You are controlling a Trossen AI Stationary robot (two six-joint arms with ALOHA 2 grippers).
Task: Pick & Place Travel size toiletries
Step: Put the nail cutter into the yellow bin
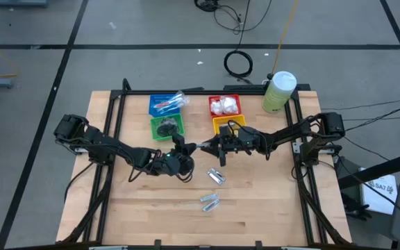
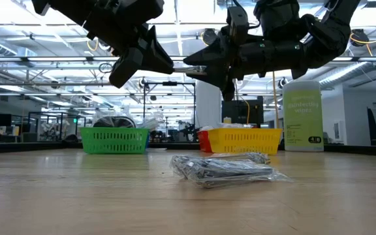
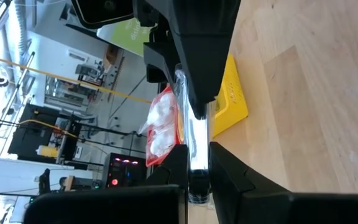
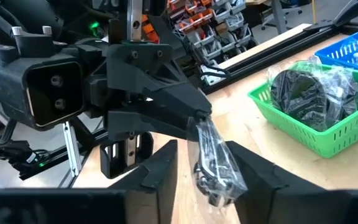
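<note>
My left gripper (image 1: 190,148) is above the table's middle, shut on a small silver tube in clear wrap (image 4: 214,158). My right gripper (image 1: 207,146) faces it from the table's right and is open. Its fingers (image 4: 166,163) stand on either side of the tube's free end; I cannot tell if they touch it. Two more wrapped silver tubes (image 1: 216,176) (image 1: 210,201) lie flat on the table nearer the front edge. The nearest of them shows in the low view (image 2: 227,170). My left gripper pinches the wrapped tube by one end (image 4: 199,121) between its two fingers. The fingers come level from the table's left. The tube is lifted clear of the table and sticks out past the fingertips toward my right gripper; it also shows in the left wrist view (image 3: 197,140).
Four small baskets stand at the far middle: blue (image 1: 165,104) with wrapped toothbrushes, green (image 1: 167,127) with dark discs, red (image 1: 225,105) with white packets, yellow (image 1: 226,124). A tall pale-green canister (image 1: 278,92) stands at the far right. Bare wood lies toward the near edge.
</note>
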